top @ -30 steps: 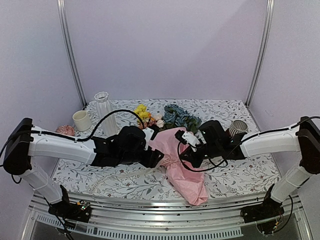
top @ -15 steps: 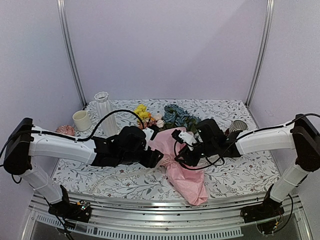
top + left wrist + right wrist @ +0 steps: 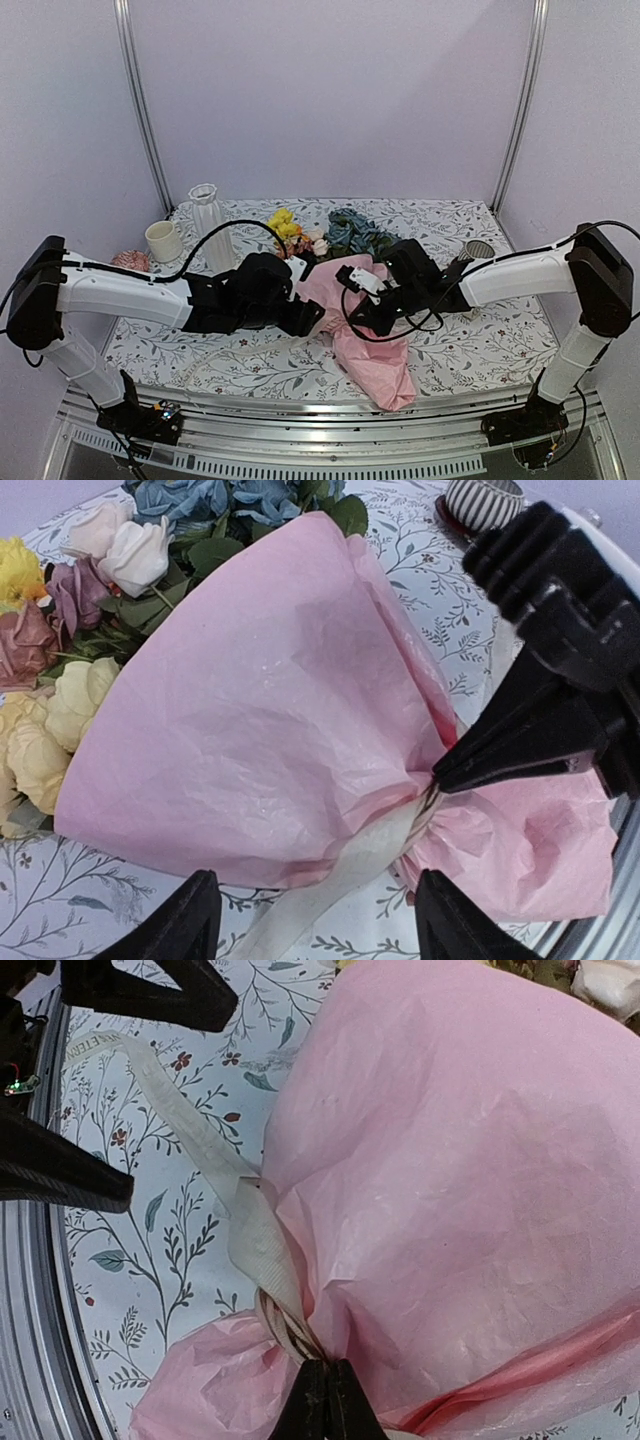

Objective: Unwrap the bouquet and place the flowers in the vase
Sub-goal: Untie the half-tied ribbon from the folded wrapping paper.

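Pinching the ribbon (image 3: 255,1235) at the bouquet's (image 3: 260,710) waist, the right end effector (image 3: 320,1400) is facing the spread left end effector (image 3: 320,920), its arm partly hiding the ribbed cup (image 3: 478,250).

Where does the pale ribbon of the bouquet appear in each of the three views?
Top external: the ribbon is a faint pale strip on the table, left of the pink wrapping paper.
Left wrist: ribbon at bottom centre, running down-left from the paper's tied waist.
Right wrist: ribbon from upper left down to bottom centre.
Shared landmark: the pink wrapping paper.
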